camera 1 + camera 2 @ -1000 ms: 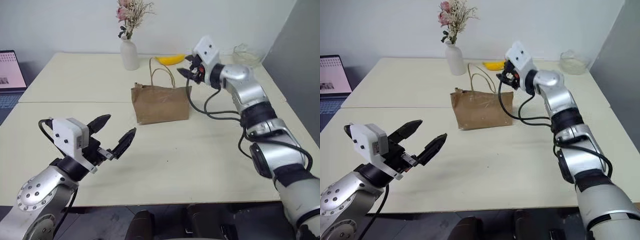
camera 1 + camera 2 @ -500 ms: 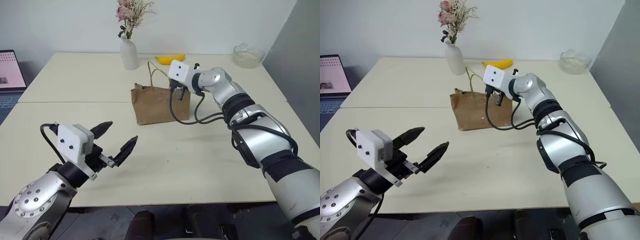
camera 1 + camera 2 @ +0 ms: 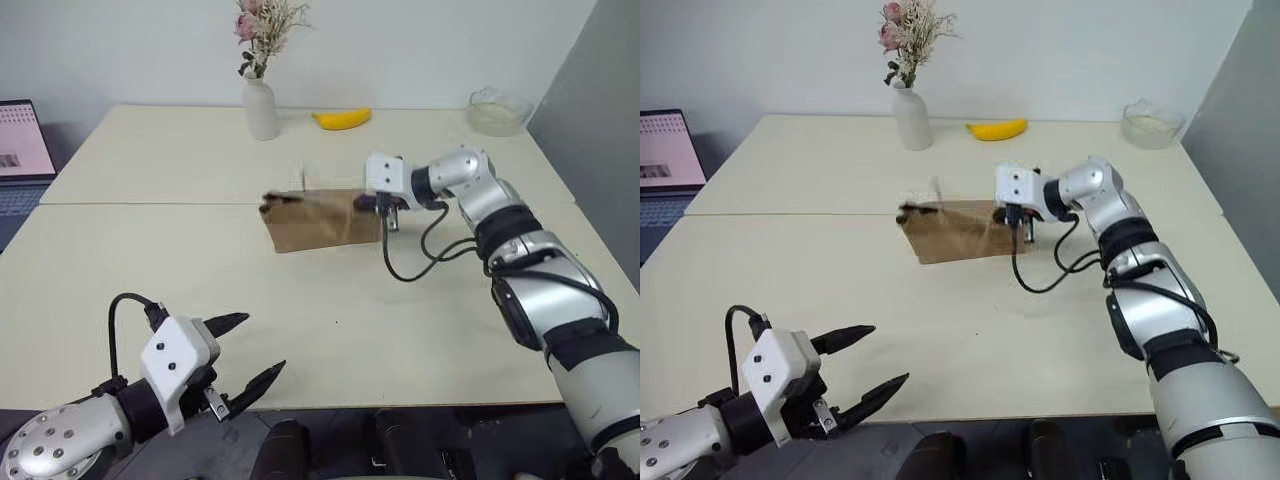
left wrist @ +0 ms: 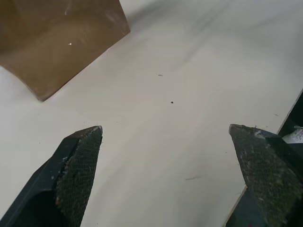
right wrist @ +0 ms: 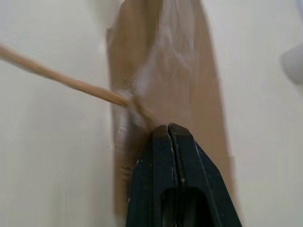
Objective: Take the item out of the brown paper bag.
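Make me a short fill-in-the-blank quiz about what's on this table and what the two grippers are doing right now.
1. The right gripper is ____ at the brown paper bag.
2. The left gripper hangs ____ near the table's front edge.
3. Behind the bag, beside the white vase, lies a yellow ____.

Missing words: shut; open; banana

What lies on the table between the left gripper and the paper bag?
Nothing: bare table separates the open left gripper from the bag. The left wrist view shows the same bare stretch up to the bag's corner.
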